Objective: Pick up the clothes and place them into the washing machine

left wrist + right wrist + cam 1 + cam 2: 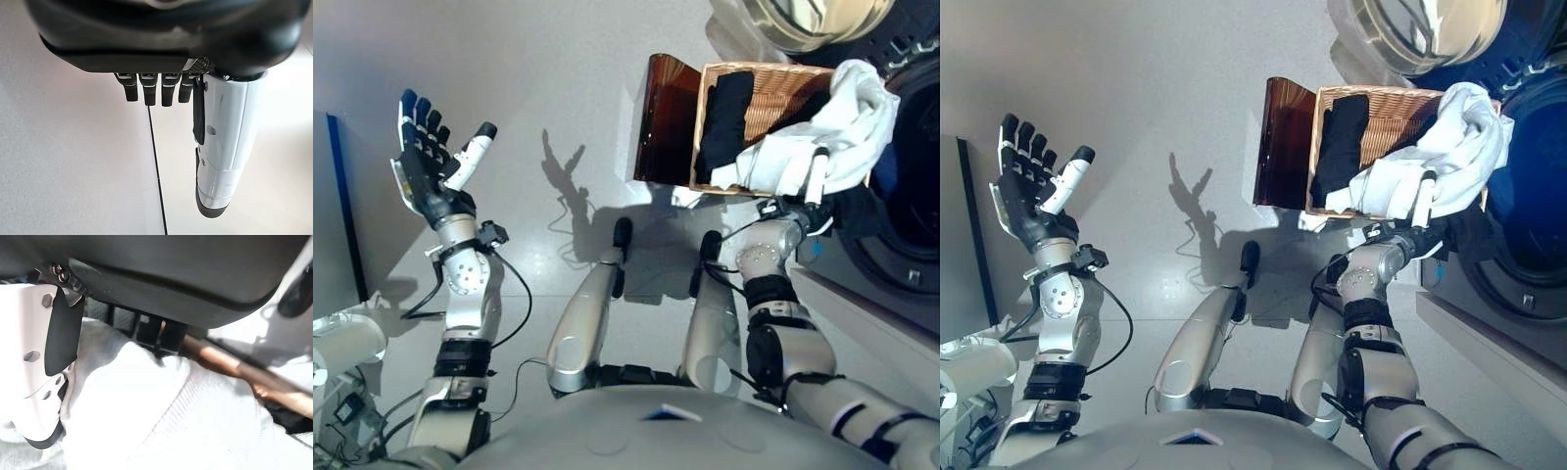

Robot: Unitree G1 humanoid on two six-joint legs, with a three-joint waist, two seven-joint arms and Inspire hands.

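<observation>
One white garment point(832, 132) hangs bunched in the right hand point(800, 204), fingers curled into it, above the wicker basket point(773, 83), with the washing machine drum point(911, 186) just to its right. Left hand point(423, 157), fingers spread, idles far off.

No readable text, label, number or sign is showing anywhere in these views: nothing is appearing on the floor, on any item, or on the hands.
</observation>
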